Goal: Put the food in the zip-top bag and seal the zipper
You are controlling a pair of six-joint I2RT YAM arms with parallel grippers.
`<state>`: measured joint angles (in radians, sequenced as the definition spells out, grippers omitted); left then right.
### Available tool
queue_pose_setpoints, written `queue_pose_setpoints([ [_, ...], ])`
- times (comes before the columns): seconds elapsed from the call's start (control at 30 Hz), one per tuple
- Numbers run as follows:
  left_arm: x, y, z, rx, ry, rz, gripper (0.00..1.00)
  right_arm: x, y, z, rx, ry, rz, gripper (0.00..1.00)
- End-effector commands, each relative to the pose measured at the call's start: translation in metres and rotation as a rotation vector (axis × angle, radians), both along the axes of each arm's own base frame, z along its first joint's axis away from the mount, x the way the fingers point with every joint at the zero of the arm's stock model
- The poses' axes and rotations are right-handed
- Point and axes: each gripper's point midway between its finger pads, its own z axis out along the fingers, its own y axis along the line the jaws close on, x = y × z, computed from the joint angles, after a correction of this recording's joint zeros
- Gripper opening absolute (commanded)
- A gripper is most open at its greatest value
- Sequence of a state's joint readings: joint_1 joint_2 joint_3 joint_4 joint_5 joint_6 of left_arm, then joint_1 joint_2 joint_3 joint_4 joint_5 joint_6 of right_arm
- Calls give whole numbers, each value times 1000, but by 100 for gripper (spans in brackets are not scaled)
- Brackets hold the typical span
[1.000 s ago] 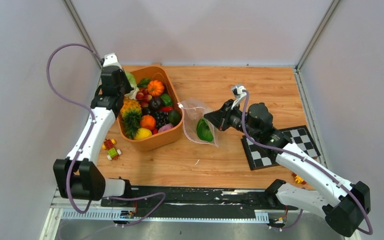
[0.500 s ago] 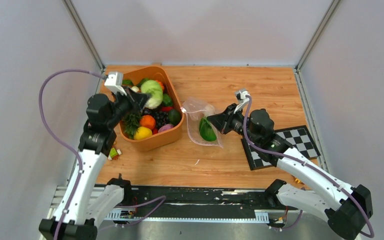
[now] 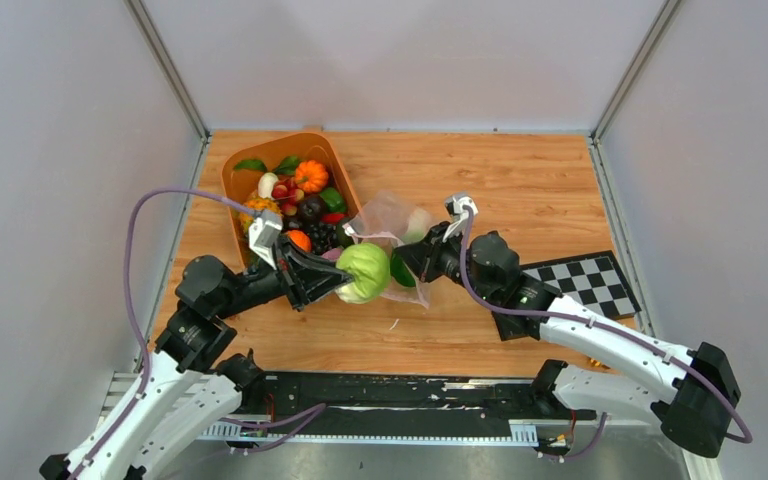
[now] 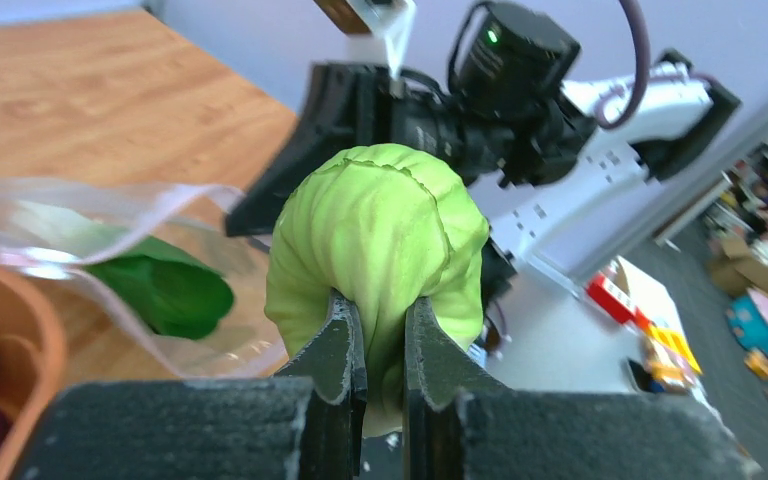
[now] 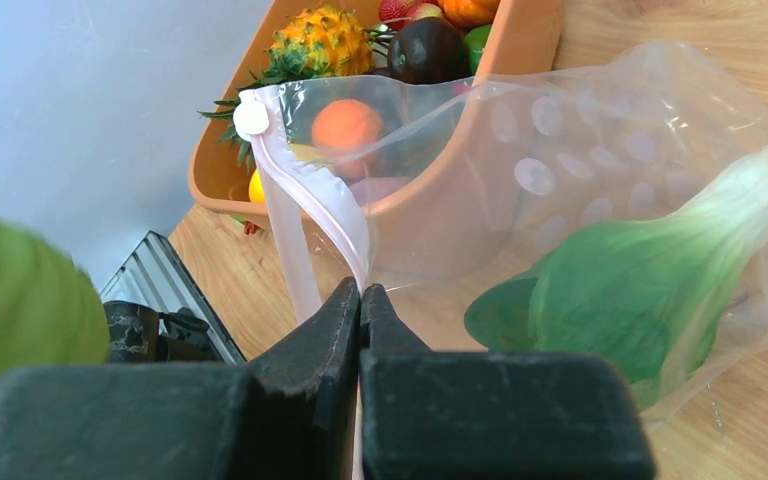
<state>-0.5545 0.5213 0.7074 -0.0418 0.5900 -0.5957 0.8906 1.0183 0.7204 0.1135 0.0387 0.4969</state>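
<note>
A pale green cabbage (image 3: 362, 272) (image 4: 380, 235) hangs just in front of the zip-top bag's mouth, and my left gripper (image 3: 343, 281) (image 4: 385, 300) is shut on its lower fold. The clear zip-top bag (image 3: 392, 222) (image 5: 610, 140) (image 4: 110, 215) lies beside the orange tub with a green bok choy (image 3: 401, 268) (image 5: 650, 280) (image 4: 165, 290) inside. My right gripper (image 3: 412, 256) (image 5: 360, 292) is shut on the bag's mouth edge at the pinkish zipper (image 5: 310, 210), holding that lip up. More food (image 3: 305, 195) fills the tub.
The orange tub (image 3: 232, 182) (image 5: 520, 60) stands at the back left, touching the bag. A black-and-white checkered board (image 3: 585, 285) lies under my right arm. Grey walls close in on three sides.
My left arm has lifted the cabbage out of the tub and swung it right and toward me, to the bag's mouth. My right gripper kept its hold on the bag and shifted slightly left.
</note>
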Motion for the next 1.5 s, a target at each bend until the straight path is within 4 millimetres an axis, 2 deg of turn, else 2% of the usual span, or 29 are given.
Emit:
queue_pose_setpoints([
  [0.0, -14, -16, -3, 2, -21, -85, 7, 6, 6, 30, 84, -54, -46, 0],
  [0.17, 5, -24, -40, 119, 40, -20, 6, 2, 12, 39, 118, -66, -21, 0],
  [0.27, 26, -19, -54, 138, 64, 111, 5, 1, 12, 42, 123, -72, -17, 0],
  [0.5, 59, -11, -81, 210, 135, 295, 4, -8, 9, 51, 152, -89, 12, 0],
  [0.67, 79, -12, -87, 190, 162, 377, 4, -19, 7, 56, 162, -104, 56, 0],
  [0.87, 98, -15, -74, 137, 176, 456, 6, -40, 13, 53, 139, -130, 174, 0],
  [1.03, 100, -44, -66, 122, 177, 379, 7, -47, 20, 46, 120, -124, 188, 0],
  [1.17, 92, -63, -54, 69, 145, 300, 9, -47, 18, 51, 161, -120, 168, 0],
  [1.3, 95, -61, -48, -11, 143, 331, 11, -50, 14, 56, 257, -100, 151, 0],
  [1.4, 99, -54, -52, -51, 199, 382, 14, -44, 8, 53, 291, -62, 91, 0],
  [1.47, 101, -52, -56, -67, 212, 398, 15, -46, 8, 54, 290, -80, 107, 0],
])
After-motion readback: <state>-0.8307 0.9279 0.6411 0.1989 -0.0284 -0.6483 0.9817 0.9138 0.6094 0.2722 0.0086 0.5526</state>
